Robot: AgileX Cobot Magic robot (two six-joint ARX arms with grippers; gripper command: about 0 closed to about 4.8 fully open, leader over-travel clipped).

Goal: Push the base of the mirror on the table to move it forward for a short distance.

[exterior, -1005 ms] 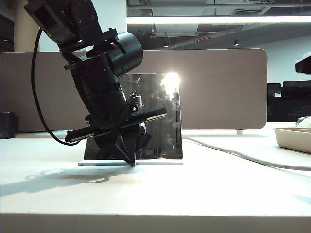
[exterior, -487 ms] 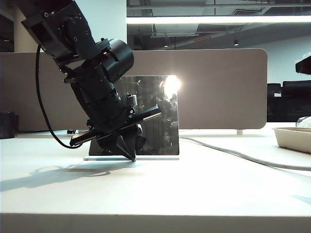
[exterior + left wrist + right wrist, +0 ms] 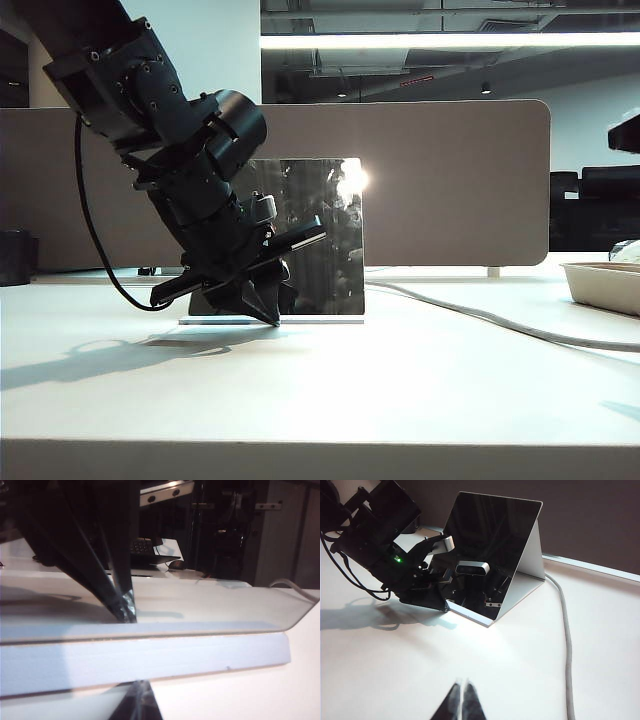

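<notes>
The mirror stands upright on the white table, a dark panel with a bright glare near its top. Its thin white base lies flat under it. My left gripper is shut, tilted down, with its tip against the base's near edge. The left wrist view shows the base as a pale strip right in front of the shut left gripper, with the mirror rising behind it. Seen from the right wrist, the mirror stands well beyond my right gripper, which is shut and holds nothing above bare table.
A large beige divider panel stands behind the mirror. A grey cable runs from the mirror's right side across the table. A shallow beige tray sits at the far right, and a dark object at the far left.
The mirror and its base have slid away from the exterior camera, looking smaller and higher in that view. My left gripper has followed, its tip still at the base's edge.
</notes>
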